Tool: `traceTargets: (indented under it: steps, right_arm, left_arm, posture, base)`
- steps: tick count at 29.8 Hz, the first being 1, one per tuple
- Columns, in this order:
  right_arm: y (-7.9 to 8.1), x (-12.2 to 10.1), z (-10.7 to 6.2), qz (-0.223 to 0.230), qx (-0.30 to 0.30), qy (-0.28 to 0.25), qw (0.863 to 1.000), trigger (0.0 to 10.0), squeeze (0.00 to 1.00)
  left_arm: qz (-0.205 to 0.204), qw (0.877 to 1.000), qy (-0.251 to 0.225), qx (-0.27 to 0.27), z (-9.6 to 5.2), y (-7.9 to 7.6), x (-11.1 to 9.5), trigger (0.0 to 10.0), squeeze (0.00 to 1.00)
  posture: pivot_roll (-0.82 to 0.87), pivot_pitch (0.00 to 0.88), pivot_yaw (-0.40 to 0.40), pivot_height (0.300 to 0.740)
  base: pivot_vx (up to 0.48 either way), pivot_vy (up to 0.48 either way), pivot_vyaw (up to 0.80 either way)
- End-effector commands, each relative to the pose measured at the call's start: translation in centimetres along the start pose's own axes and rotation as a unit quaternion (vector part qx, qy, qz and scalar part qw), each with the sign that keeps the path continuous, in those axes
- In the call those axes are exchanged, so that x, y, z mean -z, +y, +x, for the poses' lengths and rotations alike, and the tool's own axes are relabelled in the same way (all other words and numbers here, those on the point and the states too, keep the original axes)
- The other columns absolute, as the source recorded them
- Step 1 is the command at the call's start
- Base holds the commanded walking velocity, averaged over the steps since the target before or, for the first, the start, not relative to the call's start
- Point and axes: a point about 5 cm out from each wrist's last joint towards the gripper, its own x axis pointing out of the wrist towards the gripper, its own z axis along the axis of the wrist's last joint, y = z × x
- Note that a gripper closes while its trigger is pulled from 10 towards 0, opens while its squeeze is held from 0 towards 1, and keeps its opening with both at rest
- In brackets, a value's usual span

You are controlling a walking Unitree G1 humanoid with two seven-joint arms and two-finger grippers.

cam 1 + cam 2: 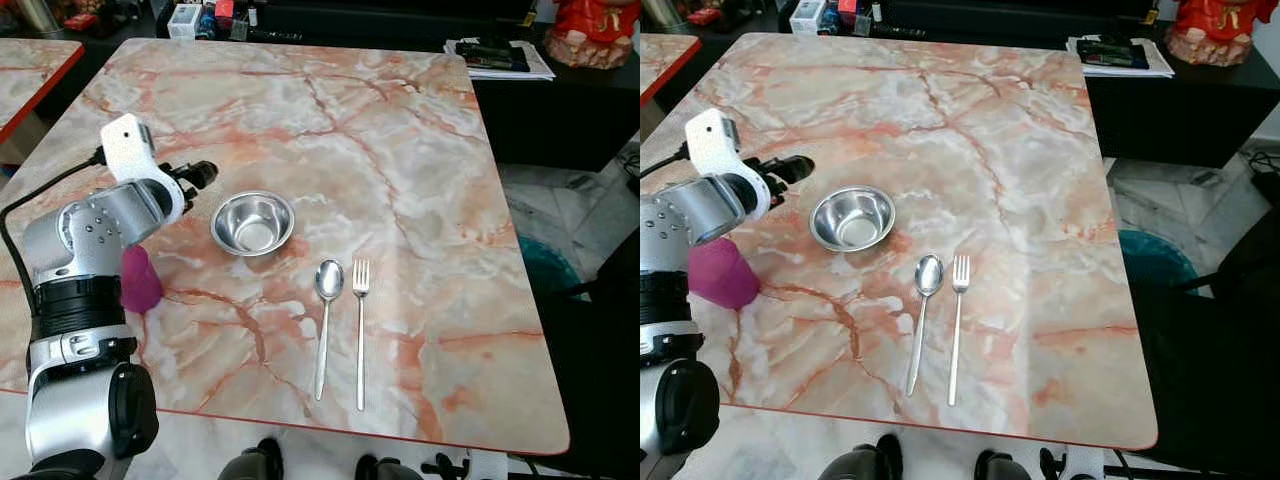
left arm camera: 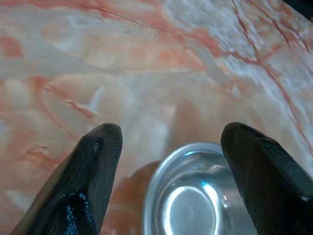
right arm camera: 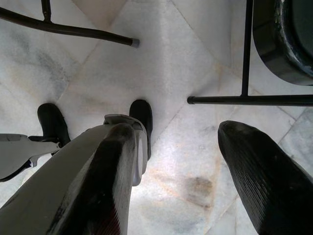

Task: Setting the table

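One marble counter (image 1: 420,150) carries a steel bowl (image 1: 253,222), with a magenta cup (image 1: 139,280) at its left and a spoon (image 1: 325,320) and fork (image 1: 360,325) side by side nearer the robot. Left gripper (image 1: 195,178), fingers spread, hovers beside the bowl. Right gripper (image 3: 195,171), fingers spread, hangs over the floor.

pink cup (image 1: 140,280) half hidden behind the left arm's silver wrist, steel bowl (image 2: 195,196) cut off at the left wrist view's edge, clutter along the table's (image 1: 450,200) far edge too small to tell.
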Motion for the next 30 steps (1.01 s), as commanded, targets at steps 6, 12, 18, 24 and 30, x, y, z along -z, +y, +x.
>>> traceTargets:
  steps: [6, 12, 18, 24, 30]
  right_arm:
    - [-0.2, 1.1, -0.2, 0.004, 0.003, 0.019, 1.0, 10.0, 0.0]
    - [-0.1, 1.1, -0.2, 0.005, 0.002, 0.018, 1.0, 10.0, 0.0]
    - [-0.1, 1.1, -0.2, 0.007, 0.004, 0.018, 1.0, 10.0, 0.0]
    - [-0.1, 1.1, -0.2, 0.012, 0.009, 0.017, 1.0, 10.0, 0.0]
    - [-0.1, 1.1, -0.2, 0.011, 0.008, 0.017, 1.0, 10.0, 0.0]
  left_arm:
    - [0.012, 0.999, 0.029, -0.005, 0.3, 0.3, 1.0, 10.0, 0.0]
    - [0.017, 0.998, 0.055, 0.001, 0.6, 0.5, 2.2, 10.0, 0.0]
    - [0.017, 0.998, 0.064, 0.003, 0.9, 0.5, 2.9, 10.0, 0.0]
    - [0.013, 0.997, 0.073, 0.006, 1.2, 0.3, 3.6, 10.0, 0.0]
    - [0.007, 0.997, 0.078, 0.001, 1.4, 0.4, 4.1, 10.0, 0.0]
  posture:
    - [-0.01, 0.213, -0.015, 0.74]
    - [-0.01, 0.216, -0.013, 0.74]
    - [-0.01, 0.213, -0.013, 0.74]
    - [-0.01, 0.213, -0.012, 0.74]
    - [-0.01, 0.212, -0.011, 0.74]
  base:
    - [0.0, 0.0, 0.0]
    - [0.0, 0.0, 0.0]
    - [0.0, 0.0, 0.0]
    - [0.0, 0.0, 0.0]
    - [0.0, 0.0, 0.0]
